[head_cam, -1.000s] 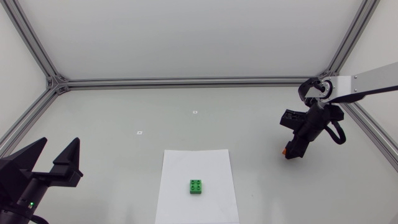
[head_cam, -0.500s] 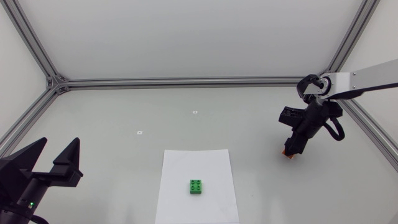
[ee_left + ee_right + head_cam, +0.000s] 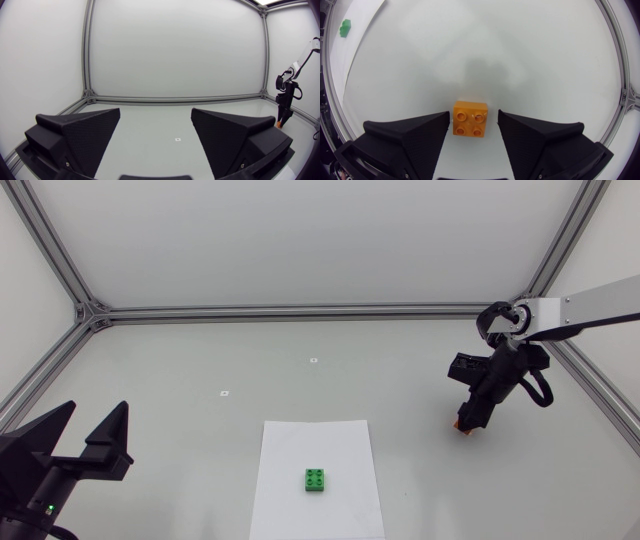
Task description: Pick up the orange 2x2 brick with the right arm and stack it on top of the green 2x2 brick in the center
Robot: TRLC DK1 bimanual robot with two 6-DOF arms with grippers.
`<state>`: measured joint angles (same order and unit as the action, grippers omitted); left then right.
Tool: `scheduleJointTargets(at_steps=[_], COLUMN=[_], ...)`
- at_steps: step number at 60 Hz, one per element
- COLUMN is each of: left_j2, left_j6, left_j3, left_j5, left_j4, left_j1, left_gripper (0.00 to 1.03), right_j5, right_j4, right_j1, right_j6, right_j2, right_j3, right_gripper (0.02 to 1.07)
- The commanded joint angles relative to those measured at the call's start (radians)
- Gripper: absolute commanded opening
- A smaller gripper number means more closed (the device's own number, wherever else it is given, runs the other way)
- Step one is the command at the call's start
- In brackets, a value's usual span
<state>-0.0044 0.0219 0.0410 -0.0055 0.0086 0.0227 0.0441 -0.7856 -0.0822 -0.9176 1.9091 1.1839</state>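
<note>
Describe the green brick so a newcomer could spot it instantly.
On the grey table, find the white sheet of paper near the middle. The green brick sits alone on it; the only other brick is orange, at the right gripper.

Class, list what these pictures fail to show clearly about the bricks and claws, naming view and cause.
Head view: orange brick mostly hidden under the right claw; only a sliver shows.
Right wrist view: green brick far off, too small to show its studs.
Head view: left claw, its base cut off by the lower edge.
Left wrist view: orange brick a mere speck, too distant.
</note>
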Motion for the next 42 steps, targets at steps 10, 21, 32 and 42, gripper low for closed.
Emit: scheduleJointTargets(at_steps=[10, 21, 32, 42], left_j2=[-0.008, -0.008, -0.008, -0.008], left_j6=[-0.013, -0.013, -0.013, -0.013], left_j3=[-0.041, -0.041, -0.041, -0.041], left_j5=[0.004, 0.004, 0.004, 0.004], left_j4=[-0.015, -0.015, -0.015, -0.015], left_j1=[-0.003, -0.003, -0.003, -0.003], left_gripper=[0.99, 0.99, 0.99, 0.99], right_j5=[-0.006, -0.006, 0.002, 0.028], right_j4=[-0.018, -0.020, -0.033, -0.081], right_j1=[-0.007, -0.008, -0.013, -0.014], right_j6=[-0.021, -0.017, -0.015, -0.007], right_j2=[0.025, 0.027, 0.038, 0.019], right_j3=[0.016, 0.022, 0.033, 0.051], right_gripper=[0.64, 0.54, 0.44, 0.31])
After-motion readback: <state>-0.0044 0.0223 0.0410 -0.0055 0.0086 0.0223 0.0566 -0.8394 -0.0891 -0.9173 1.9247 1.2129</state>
